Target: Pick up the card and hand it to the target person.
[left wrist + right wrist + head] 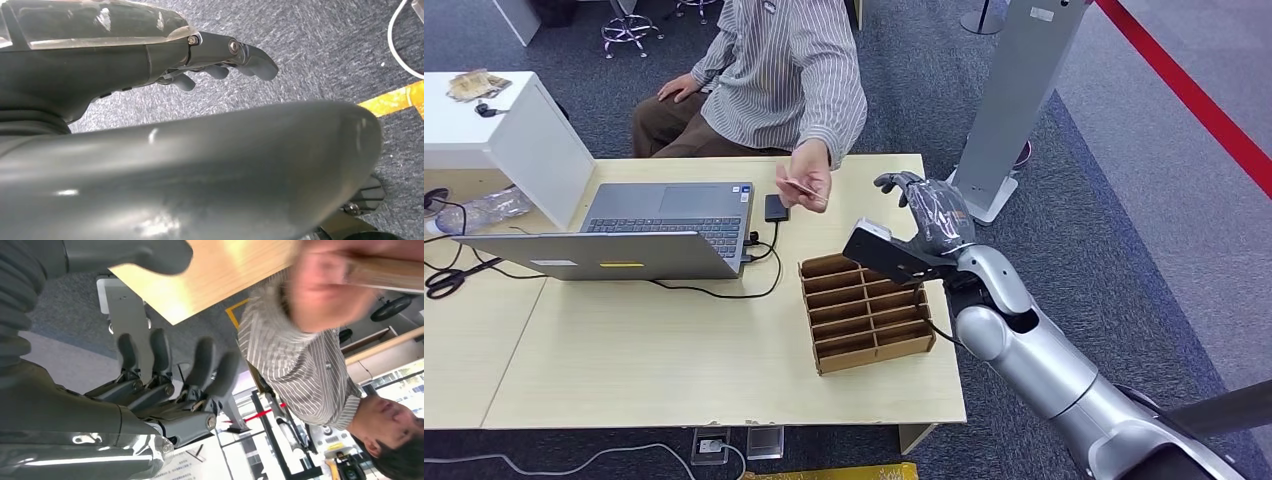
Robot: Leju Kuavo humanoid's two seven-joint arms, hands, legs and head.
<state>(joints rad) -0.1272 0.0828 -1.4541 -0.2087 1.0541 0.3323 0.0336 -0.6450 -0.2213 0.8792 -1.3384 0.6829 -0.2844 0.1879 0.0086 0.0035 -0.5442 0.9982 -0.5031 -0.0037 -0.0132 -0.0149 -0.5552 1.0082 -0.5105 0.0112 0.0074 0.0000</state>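
The card (pixel 800 186) sits pinched in the person's hand (pixel 809 178) above the table (pixel 624 360), near but apart from the right hand (pixel 929 205) (fingers spread, holding nothing) beside the cardboard organizer (pixel 864 310).

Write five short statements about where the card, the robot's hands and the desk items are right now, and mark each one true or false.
1. The person's hand holds the card. True.
2. The right hand grips the card. False: its fingers are spread with nothing in them.
3. The cardboard organizer stands on the table, in front of the right hand. True.
4. The laptop is closed. False: its lid is open.
5. The left hand rests on the table. False: it hangs over grey carpet.
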